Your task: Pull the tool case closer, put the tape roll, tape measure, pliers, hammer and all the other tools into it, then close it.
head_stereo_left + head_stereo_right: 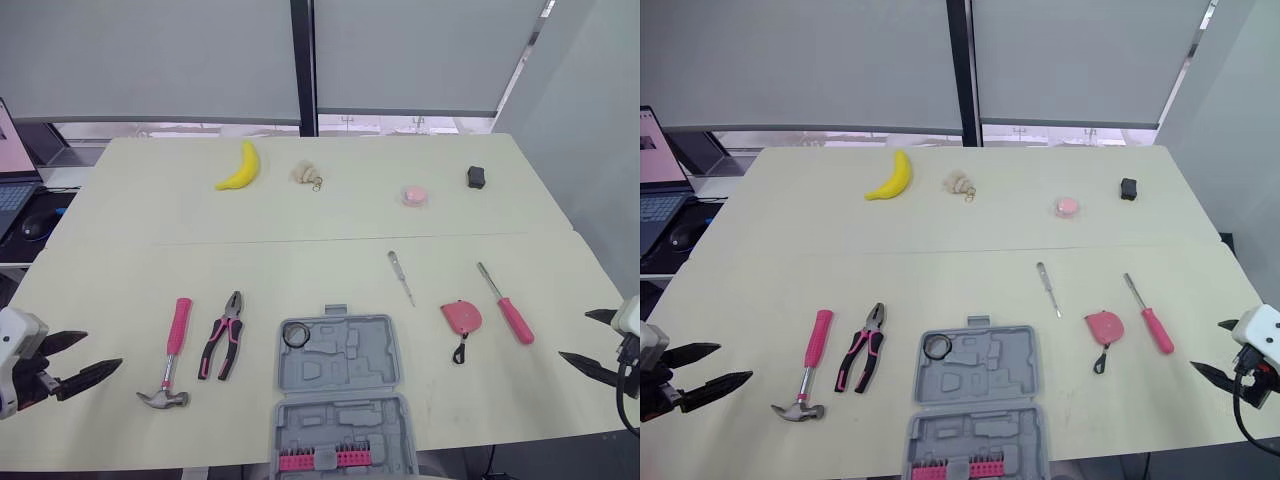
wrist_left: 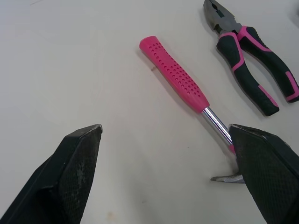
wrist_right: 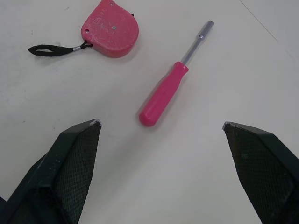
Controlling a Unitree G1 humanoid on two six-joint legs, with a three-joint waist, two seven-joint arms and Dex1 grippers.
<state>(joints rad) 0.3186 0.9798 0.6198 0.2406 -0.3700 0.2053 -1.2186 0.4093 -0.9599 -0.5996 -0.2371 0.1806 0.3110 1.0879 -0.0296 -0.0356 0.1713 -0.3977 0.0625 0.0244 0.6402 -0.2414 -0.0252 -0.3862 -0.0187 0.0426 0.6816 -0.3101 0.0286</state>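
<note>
Left claw hangs spread wide beside the hammer and pliers; the open tool case at the near edge holds 1 tape roll and a row of pink bits. Right of it lie the tape measure and screwdriver, near my right claw, also spread. Wrist views add the hammer's dimpled grip and the measure's strap.
</note>
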